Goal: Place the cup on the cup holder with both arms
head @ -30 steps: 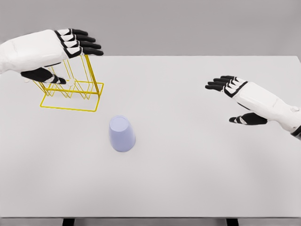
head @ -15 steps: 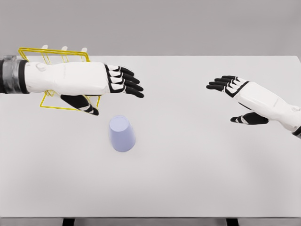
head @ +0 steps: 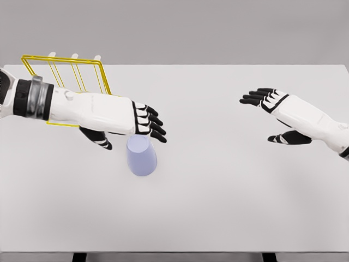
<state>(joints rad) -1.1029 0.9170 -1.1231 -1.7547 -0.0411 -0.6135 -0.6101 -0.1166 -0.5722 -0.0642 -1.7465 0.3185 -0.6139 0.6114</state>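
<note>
Just below the fingertips of the left hand (head: 122, 121): the cup (head: 141, 156), on the table (head: 229, 180). Behind the left forearm, toward the far left corner: the cup holder (head: 64, 71). Well apart, far right: the right hand (head: 275, 112), above the table.

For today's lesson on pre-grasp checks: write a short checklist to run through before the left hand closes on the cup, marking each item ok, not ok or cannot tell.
1. Left hand open, fingers extended: ok.
2. Left hand at the cup: ok, it overlaps the cup's far end in the head view; contact cannot tell.
3. Cup resting on the table, not yet held: ok.
4. Cup holder standing behind the left forearm: ok, though its base is partly hidden.
5. Right hand open and well clear of the cup, off to the right: ok.
6. Thumb on the cup's near side: cannot tell.
</note>
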